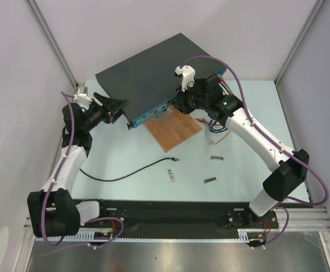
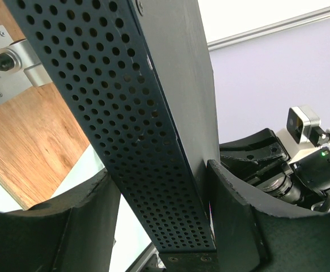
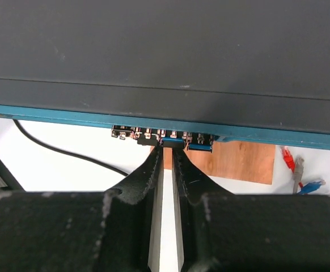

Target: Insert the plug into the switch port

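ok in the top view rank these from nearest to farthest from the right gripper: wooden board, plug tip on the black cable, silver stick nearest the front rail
1. Wooden board, just below the right gripper, under the switch's blue face.
2. Plug, on the table in front of the board.
3. Silver stick, nearer the front than the plug.

Switch box (image 1: 153,71): rear centre of table (image 1: 250,170), port face toward the arms. Wooden board (image 1: 173,131): just before it, partly beneath. Black cable (image 1: 125,174): left-centre, plug (image 1: 175,160) at its right end. Three metal sticks (image 1: 210,180): before the board, right. Loose cable ends (image 1: 213,126): right of board.
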{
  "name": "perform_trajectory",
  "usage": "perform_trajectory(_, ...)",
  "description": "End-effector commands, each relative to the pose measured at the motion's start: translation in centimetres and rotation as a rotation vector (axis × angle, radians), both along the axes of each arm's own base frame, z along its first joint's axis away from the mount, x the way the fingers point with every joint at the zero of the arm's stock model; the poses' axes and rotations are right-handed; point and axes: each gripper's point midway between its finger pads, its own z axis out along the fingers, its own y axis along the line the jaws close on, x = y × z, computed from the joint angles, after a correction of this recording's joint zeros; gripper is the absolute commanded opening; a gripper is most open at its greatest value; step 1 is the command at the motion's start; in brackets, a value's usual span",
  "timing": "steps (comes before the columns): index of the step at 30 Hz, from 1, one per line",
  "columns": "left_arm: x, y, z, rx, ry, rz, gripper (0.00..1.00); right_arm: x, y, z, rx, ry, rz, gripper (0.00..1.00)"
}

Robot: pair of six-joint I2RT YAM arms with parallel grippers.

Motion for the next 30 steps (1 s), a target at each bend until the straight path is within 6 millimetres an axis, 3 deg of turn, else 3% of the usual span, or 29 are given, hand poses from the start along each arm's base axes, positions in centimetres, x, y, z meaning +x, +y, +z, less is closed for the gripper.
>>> perform_trajectory(1, 0.5, -0.6, -0.2, 0.095, -0.061, -0.015, 0.00, 2.1, 1.8, 4.4, 0.129, -0.111, -0.036, 0.13)
perform_trajectory(15, 0.4, -0.6, -0.5, 0.095, -0.057, -0.014, 0.00, 2.2, 2.1, 5.6, 0.295, -0.106, -0.104, 0.12)
perform_trajectory(30, -0.1, -1.3, -0.9, 0.089, -0.050, -0.030, 0.01, 3.9, 3.7, 8.6, 0.435, -0.142, -0.160, 0.10)
